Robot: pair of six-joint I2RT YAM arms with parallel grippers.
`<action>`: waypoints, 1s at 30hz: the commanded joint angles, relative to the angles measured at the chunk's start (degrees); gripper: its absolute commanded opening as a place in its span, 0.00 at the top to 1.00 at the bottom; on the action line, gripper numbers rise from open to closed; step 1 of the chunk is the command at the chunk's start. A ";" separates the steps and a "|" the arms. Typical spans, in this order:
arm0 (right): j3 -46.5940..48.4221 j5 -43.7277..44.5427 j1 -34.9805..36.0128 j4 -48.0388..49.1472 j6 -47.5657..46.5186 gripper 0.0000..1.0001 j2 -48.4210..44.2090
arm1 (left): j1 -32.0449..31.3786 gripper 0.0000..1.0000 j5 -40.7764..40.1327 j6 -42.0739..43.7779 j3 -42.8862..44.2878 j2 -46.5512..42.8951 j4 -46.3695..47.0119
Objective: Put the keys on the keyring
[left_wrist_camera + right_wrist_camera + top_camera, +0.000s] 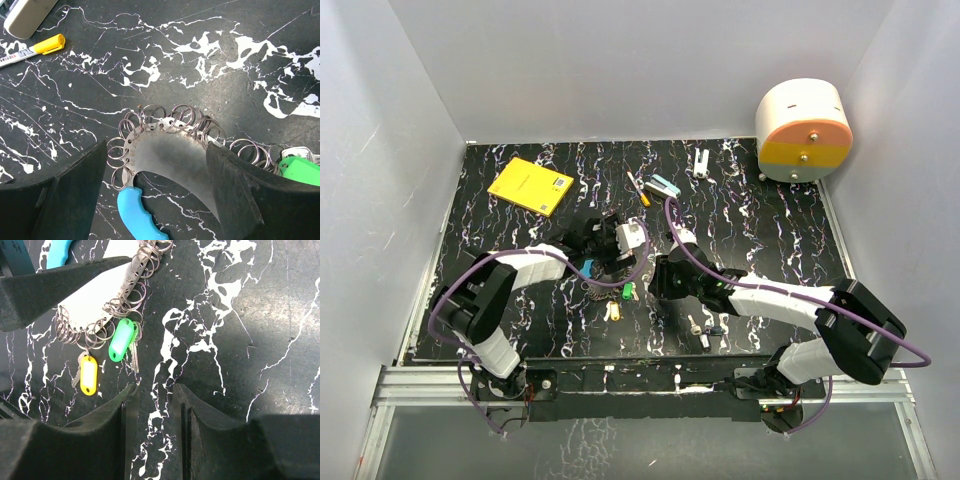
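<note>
The keyring is a curved silvery plate edged with several small rings, with a bright blue plastic arc. It lies on the black marbled table. My left gripper is open and straddles it; its right finger covers the plate's end. A green-headed key and a yellow-headed key hang from the rings of the keyring. My right gripper is narrowly open and empty, just to the right of the green key. Plain silver keys lie loose near the front.
A yellow notebook lies at the back left. An orange-and-white pen, a teal-and-white block and a small white object lie at the back. A round white-and-orange container stands at the back right corner.
</note>
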 commanded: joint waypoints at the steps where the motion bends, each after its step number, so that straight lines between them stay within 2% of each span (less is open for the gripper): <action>1: 0.32 1.14 0.22 4.85 0.30 0.64 -0.05 | 0.59 0.23 0.49 1.26 -0.52 -4.60 -3.15; 6: 0.76 0.95 0.20 5.32 0.09 0.69 0.66 | 0.77 0.28 2.23 1.98 0.06 -5.09 -6.03; 14: -0.04 1.05 0.26 5.49 0.36 0.72 -0.08 | 0.93 0.31 12.18 5.19 2.66 -2.78 -13.76; 23: -1.98 3.48 0.24 5.54 0.72 0.72 -2.82 | 0.90 0.29 8.57 5.27 2.68 -0.78 -8.43; 30: -2.17 4.21 0.22 5.90 0.33 0.72 -3.04 | 0.89 0.29 8.84 4.95 4.07 1.54 -6.99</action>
